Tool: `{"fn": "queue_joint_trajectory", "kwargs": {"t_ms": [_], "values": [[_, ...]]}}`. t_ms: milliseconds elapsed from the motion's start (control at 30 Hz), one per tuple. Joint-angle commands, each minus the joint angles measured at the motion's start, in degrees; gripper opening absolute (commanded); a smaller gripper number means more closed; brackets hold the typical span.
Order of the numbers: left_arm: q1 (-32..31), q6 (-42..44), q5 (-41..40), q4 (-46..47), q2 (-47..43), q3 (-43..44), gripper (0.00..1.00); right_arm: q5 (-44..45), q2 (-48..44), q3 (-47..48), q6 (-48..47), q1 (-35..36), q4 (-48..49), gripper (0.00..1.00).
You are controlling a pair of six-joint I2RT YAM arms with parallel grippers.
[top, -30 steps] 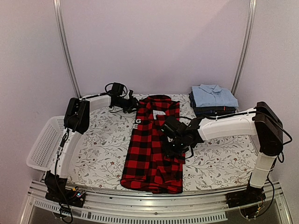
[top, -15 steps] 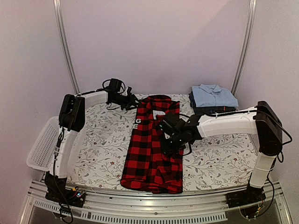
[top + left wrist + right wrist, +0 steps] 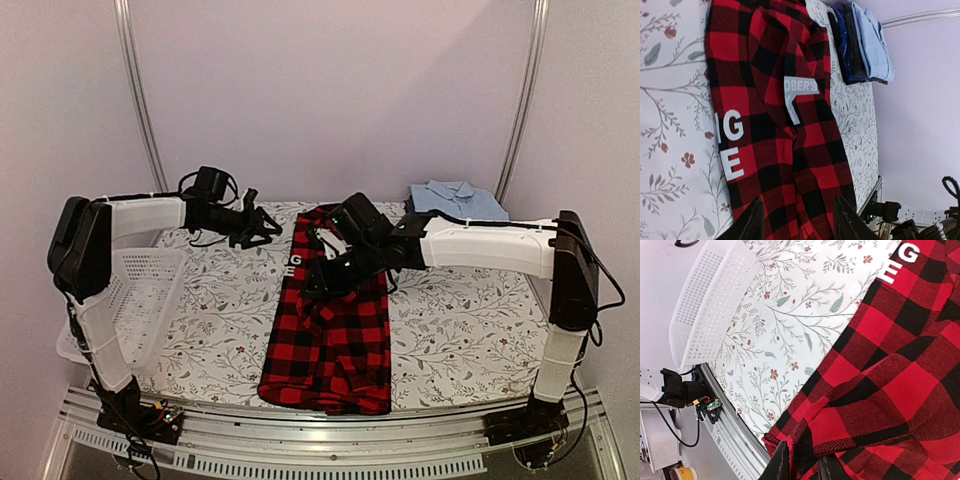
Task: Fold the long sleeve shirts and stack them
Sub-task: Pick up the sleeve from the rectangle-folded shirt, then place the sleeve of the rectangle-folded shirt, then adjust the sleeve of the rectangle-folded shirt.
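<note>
The red-and-black check shirt (image 3: 330, 350) lies lengthwise on the middle of the table, with white letters near its collar end. My right gripper (image 3: 315, 280) hangs over its middle, shut on a fold of the check cloth (image 3: 802, 455) that it holds raised off the table. In the right wrist view the cloth fills the gap between the fingertips (image 3: 781, 465). My left gripper (image 3: 266, 228) hovers open and empty, left of the collar end; its wrist view looks down on the shirt (image 3: 775, 125). Folded shirts (image 3: 455, 200), light blue on top of dark ones, are stacked at the back right.
A white mesh basket (image 3: 130, 300) stands at the table's left edge under the raised left arm, also seen as the basket (image 3: 705, 300) in the right wrist view. The floral tablecloth (image 3: 220, 320) covers the table. A metal rail (image 3: 320, 440) runs along the near edge.
My right gripper shut on the shirt's cloth and lifted it up and to the left. The left arm rose and swung left, away from the collar.
</note>
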Motion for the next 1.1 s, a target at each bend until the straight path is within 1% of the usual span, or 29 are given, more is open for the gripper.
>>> {"fn": "queue_joint_trajectory", "kwargs": {"t_ms": [0,67,133,233,300,367,433,567,633,767,967,1067], "values": [[-1.1,0.5,0.9,0.2,-5.0,-8.5,0.48,-7.2,5.2,2.8,1.0,-0.2,2.8,0.28],[-1.9,1.0,2.0,0.3,-6.6,-11.9,0.49,-4.9,5.9,3.3,0.2,-0.4,2.6,0.43],[-3.2,1.8,2.6,-0.2,-7.8,-15.3,0.49,-3.0,5.2,3.1,-0.7,-0.7,2.5,0.5],[-5.8,2.6,2.0,-0.2,-9.9,-19.8,0.5,0.6,3.4,1.4,-2.5,-0.7,2.3,0.58],[-7.3,2.9,1.6,0.1,-10.8,-22.2,0.5,2.1,2.3,0.2,-4.0,-0.7,2.2,0.6],[-8.3,2.6,1.2,0.7,-11.6,-24.1,0.5,2.8,1.7,-0.7,-5.2,-0.7,2.5,0.64],[-9.0,1.6,1.4,2.3,-12.6,-25.9,0.5,3.1,1.8,-1.1,-6.5,-0.7,2.8,0.66],[-9.6,0.1,0.9,3.7,-14.0,-28.0,0.5,1.7,1.8,-2.3,-7.4,-0.7,5.6,0.65],[-9.8,0.0,0.7,3.9,-13.9,-28.8,0.5,3.8,1.1,-3.2,-6.8,-0.7,6.3,0.64],[-10.6,-0.3,0.3,4.7,-12.2,-29.4,0.5,8.1,1.4,-3.8,-5.7,-0.9,5.9,0.54],[-11.1,0.1,-5.2,4.2,-10.1,-27.7,0.48,13.3,2.0,-4.4,-5.2,-0.9,7.3,0.43],[-11.3,-0.2,-6.2,4.1,-9.4,-27.2,0.45,13.8,4.0,-1.9,-5.4,-0.8,7.8,0.41]]}}
